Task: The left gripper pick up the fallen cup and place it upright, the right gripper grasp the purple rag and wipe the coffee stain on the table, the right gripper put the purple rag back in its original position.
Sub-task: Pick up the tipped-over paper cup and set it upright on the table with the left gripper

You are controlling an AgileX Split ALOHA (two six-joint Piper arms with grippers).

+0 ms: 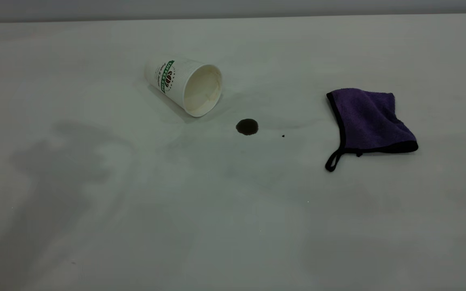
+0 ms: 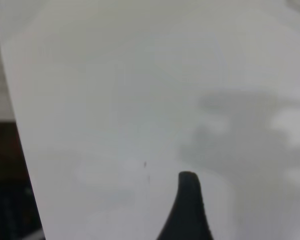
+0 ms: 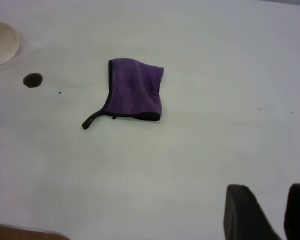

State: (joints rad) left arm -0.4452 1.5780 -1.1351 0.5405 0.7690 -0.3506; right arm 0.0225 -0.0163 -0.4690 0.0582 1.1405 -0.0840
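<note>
Three things on the surface [image 1: 233, 226]: cup, stain, rag.
Cup [image 1: 184, 85]: on its side, mouth toward the stain, at the left.
Coffee stain [image 1: 247, 126]: just beside the cup's rim, apart from it; a tiny black speck [image 1: 283, 136] near it.
Purple rag [image 1: 368, 121]: folded, well right of the stain, loop trailing.
Left tool [image 2: 189, 210]: one dark finger shows over bare surface; cannot tell its state.
Right tool [image 3: 267, 212]: fingers seemingly apart, holding nothing, away from the rag.
</note>
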